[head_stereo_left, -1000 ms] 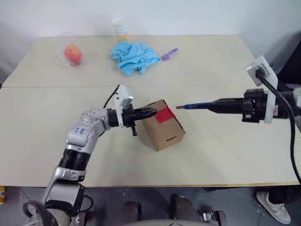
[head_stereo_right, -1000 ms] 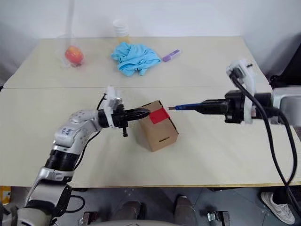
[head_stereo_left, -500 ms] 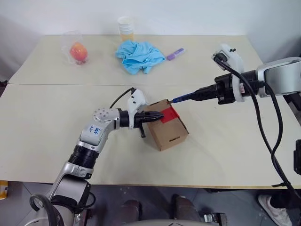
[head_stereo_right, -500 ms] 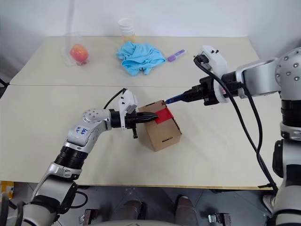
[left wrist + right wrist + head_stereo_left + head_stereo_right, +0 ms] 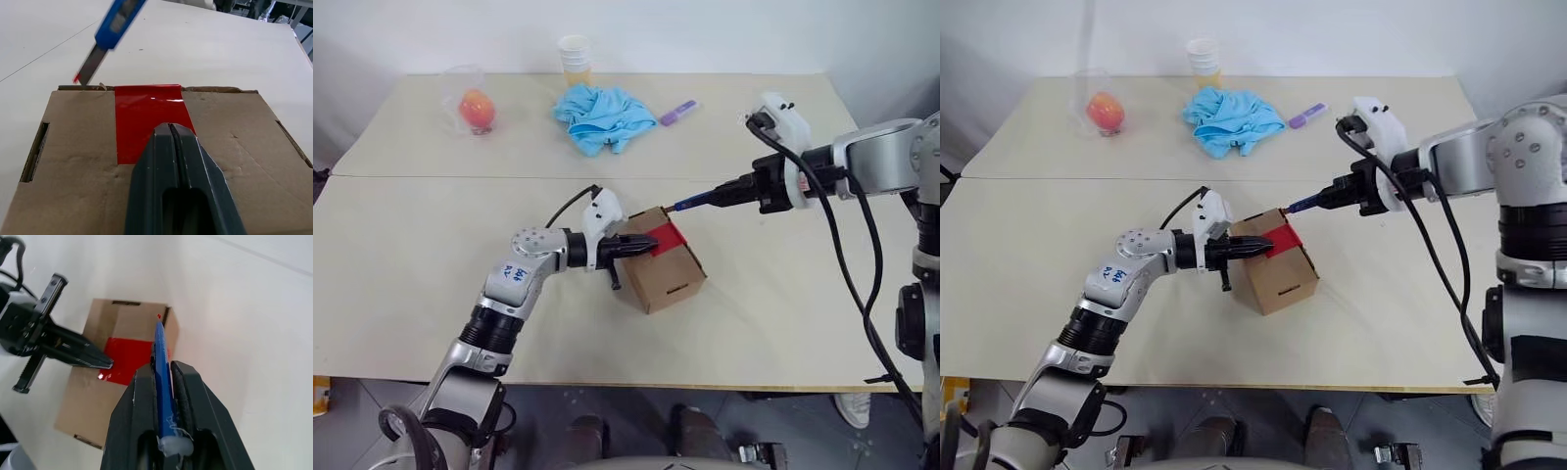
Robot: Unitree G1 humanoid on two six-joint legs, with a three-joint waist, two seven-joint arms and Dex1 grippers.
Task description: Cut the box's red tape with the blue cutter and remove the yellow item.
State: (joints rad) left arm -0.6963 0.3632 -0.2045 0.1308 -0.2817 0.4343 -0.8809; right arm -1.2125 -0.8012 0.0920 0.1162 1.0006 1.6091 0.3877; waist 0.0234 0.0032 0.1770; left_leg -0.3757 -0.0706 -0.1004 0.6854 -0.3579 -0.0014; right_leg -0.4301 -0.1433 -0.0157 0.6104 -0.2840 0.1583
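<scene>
Swung in from three o'clock, the right claw (image 5: pixel 1329 200) holds the cutter (image 5: pixel 1303 205) at the box (image 5: pixel 1273 260) edge; tape (image 5: pixel 1279 239) uncut, left claw (image 5: pixel 1252 248) shut, pinning it mid-surface.

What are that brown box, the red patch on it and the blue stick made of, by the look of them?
The box looks like plain matte cardboard: brown, creased, with frayed edges. The red tape seems to be glossy plastic film, since it reflects light. The blue cutter looks like smooth blue plastic with a grey, probably metal, blade at its tip.
</scene>
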